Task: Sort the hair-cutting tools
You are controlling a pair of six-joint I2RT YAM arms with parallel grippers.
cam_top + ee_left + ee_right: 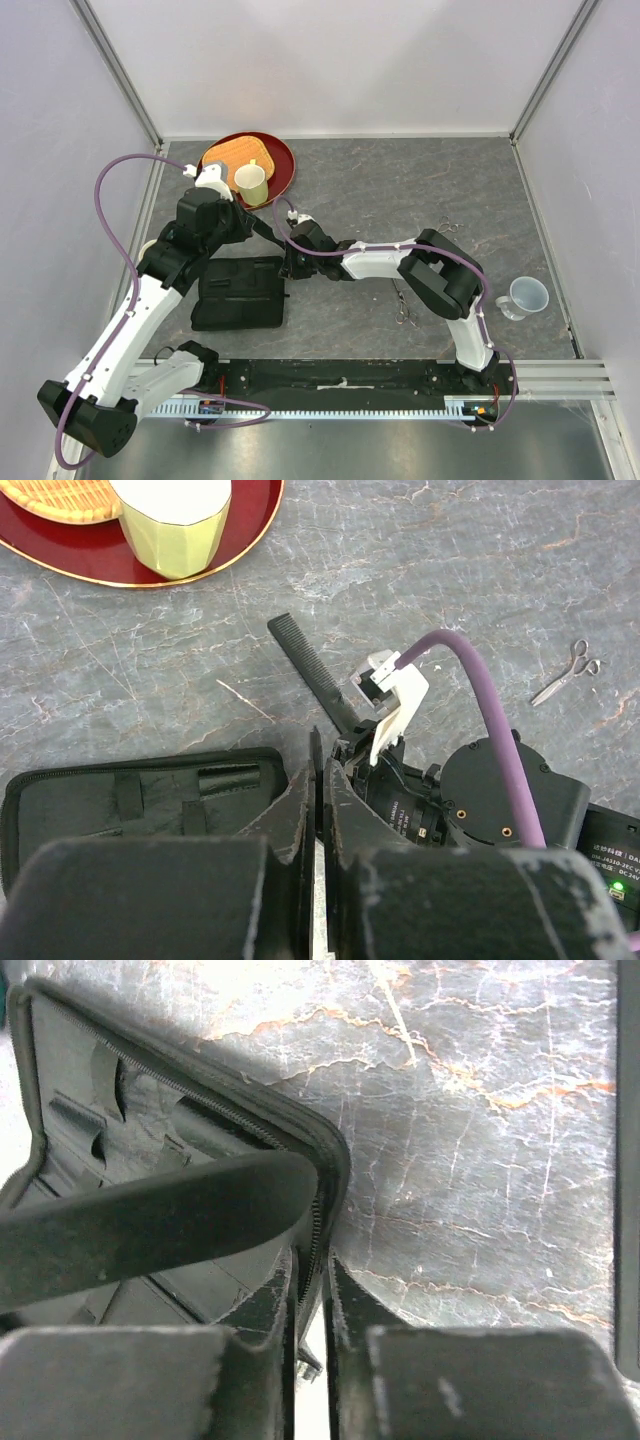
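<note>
The black zip case [238, 292] lies open, its elastic loops [130, 795] showing. My right gripper [290, 262] [312, 1260] is shut on the case's zipped rim [325, 1165] at a corner. My left gripper [275, 240] [320, 770] is shut on a thin black strip seen edge-on, apparently a comb. A dark rounded bar [150, 1222] crosses above the case interior. A straight black comb [312, 670] lies on the table beyond the left jaws. One pair of silver scissors [567, 672] [447, 228] lies far right. A second pair of scissors [405, 305] lies near the right arm.
A red round tray [283, 165] at the back left carries a woven mat [232, 152] and a pale yellow cup [250, 183] [175, 525]. A clear plastic cup [527, 296] stands at the right edge. Grey walls close in the table on three sides.
</note>
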